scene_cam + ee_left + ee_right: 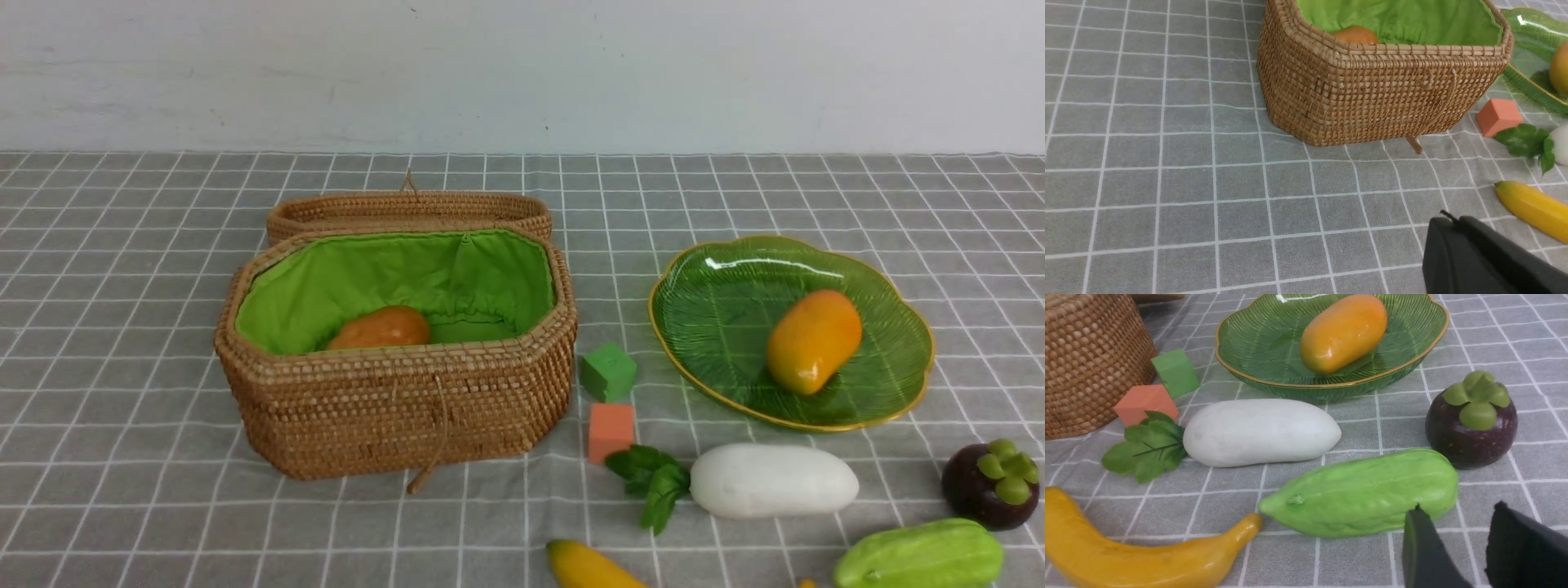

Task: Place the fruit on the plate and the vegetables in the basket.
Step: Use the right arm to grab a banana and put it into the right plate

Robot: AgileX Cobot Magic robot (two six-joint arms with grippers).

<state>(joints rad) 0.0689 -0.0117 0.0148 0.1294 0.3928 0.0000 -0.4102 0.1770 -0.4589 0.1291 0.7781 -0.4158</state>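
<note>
Left wrist view showed the left end effector (1453, 228) closed over the grey checked cloth of the desk (1167, 183), near the long curved yellow banana (1531, 208) and in front of the large brown woven wicker basket (1372, 94). The right end effector (1458, 506) hovered with jaws apart and nothing between them, near the ridged light green gourd (1363, 494) and the round dark purple mangosteen (1470, 424). The orange-yellow oval mango (814, 340) lay on the ribbed green glass plate (710, 278). An orange-brown potato-like lump (380, 328) sat inside the basket. The white oblong radish (771, 480) lay between plate and banana. A small green cube (608, 371) and a small orange cube (610, 431) stood in the gap between basket and plate. Bare cloth stretched left of the basket.
</note>
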